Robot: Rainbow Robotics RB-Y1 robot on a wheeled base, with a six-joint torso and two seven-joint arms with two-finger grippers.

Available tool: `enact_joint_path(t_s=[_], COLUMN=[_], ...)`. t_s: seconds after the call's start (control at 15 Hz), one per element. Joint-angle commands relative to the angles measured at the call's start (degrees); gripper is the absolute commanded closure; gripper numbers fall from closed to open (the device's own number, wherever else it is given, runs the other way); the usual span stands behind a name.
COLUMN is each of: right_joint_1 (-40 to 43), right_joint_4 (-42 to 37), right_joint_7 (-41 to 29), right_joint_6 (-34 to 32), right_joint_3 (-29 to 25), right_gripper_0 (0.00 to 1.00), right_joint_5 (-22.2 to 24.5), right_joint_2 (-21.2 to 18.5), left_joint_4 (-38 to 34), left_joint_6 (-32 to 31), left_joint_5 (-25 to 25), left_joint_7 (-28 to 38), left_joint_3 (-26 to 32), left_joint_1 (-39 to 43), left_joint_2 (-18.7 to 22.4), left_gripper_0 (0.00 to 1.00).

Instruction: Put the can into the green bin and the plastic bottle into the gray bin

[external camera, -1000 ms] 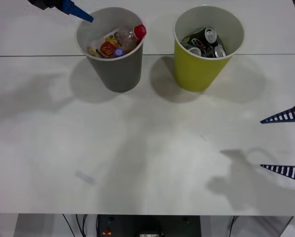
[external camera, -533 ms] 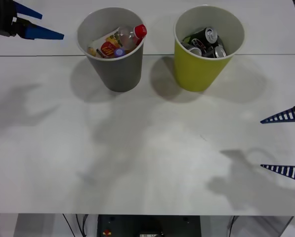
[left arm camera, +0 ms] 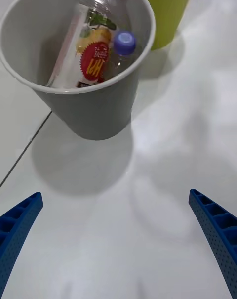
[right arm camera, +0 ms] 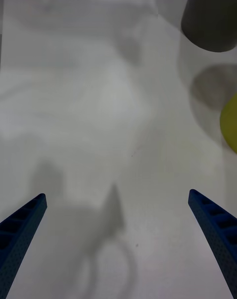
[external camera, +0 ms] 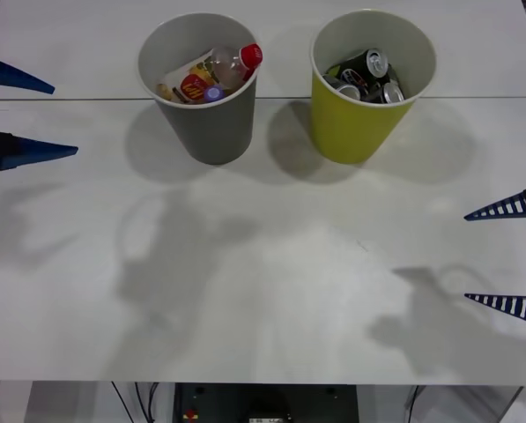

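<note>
Sorting looks done: plastic bottle (external camera: pixel 230 63) with red cap lying tilted inside the gray bin (external camera: pixel 206 128), beside a purple-capped bottle (left arm camera: pixel 123 44); several cans (external camera: pixel 366 75) down in the green bin (external camera: pixel 355 128). Nothing loose on the white table (external camera: pixel 263 291).

Left gripper (external camera: pixel 20 119) at the table's left edge, well apart from the gray bin, fingers spread wide and empty. Right gripper (external camera: pixel 507 257) at the right edge, fingers likewise spread, holding nothing.

Step in hand, by judgement: clearing off and parking. To do it well:
- Keep both sets of fingers apart, no closing near a rim.
- Draw the left arm away outward, not across the 2 bins, since a brushed rim could tip a bin.
- Leave the right arm parked.
</note>
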Motion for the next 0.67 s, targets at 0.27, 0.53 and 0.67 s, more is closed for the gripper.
enact_joint_path(t_s=[0.27,0.53,0.67], right_joint_1=[0.0,0.0,0.0], right_joint_4=[0.0,0.0,0.0], right_joint_7=[0.0,0.0,0.0], right_joint_6=[0.0,0.0,0.0], right_joint_3=[0.0,0.0,0.0], right_gripper_0=[0.0,0.0,0.0], right_joint_5=[0.0,0.0,0.0], right_joint_2=[0.0,0.0,0.0], left_joint_4=[-5.7,-8.7,-10.6], left_joint_6=[-0.6,-0.7,-0.8], left_joint_5=[3.5,6.0,6.0], left_joint_7=[-16.3,-25.1,-29.6], left_joint_3=[6.4,11.0,13.0], left_joint_1=[14.8,24.0,28.0], left_joint_2=[0.0,-3.1,-5.4], left_gripper_0=[0.0,0.0,0.0])
